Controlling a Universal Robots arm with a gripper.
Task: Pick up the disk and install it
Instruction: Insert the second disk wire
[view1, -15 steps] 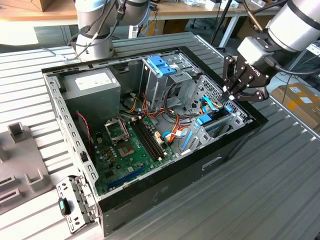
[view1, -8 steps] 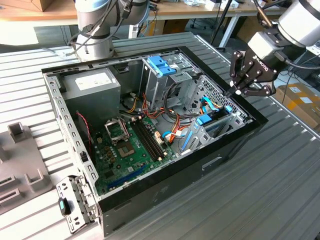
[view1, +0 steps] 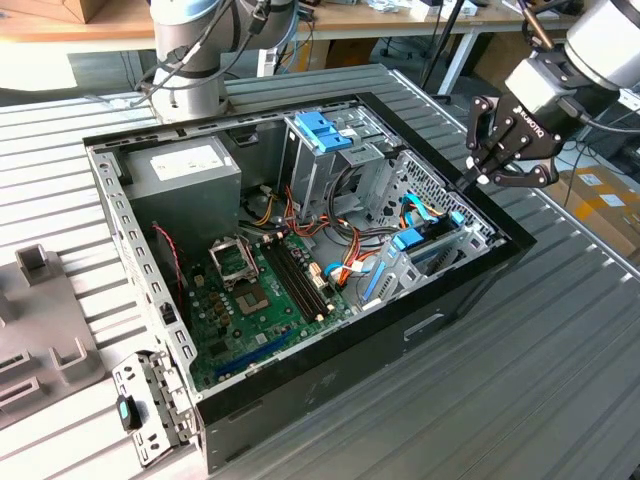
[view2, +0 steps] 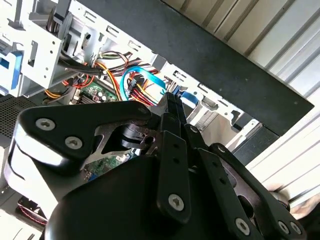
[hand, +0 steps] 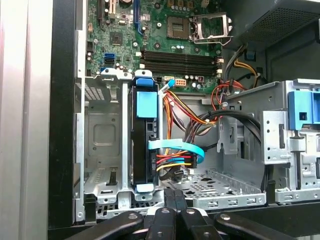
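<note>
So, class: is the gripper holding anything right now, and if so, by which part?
Nothing is held. The gripper is shut and empty above the case edge; the disk sits upright in its bay, cables attached.

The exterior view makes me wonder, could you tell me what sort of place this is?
Probably a robotics lab or workshop: an open computer case lies on a ribbed metal table, the arm's gripper hangs over its edge, and wooden workbenches stand behind.

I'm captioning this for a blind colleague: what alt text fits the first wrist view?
The disk stands on edge in a slot of the metal drive bay inside an open computer case, cables plugged into it. The closed tool sits just outside the bay, with the green motherboard beyond.
</note>
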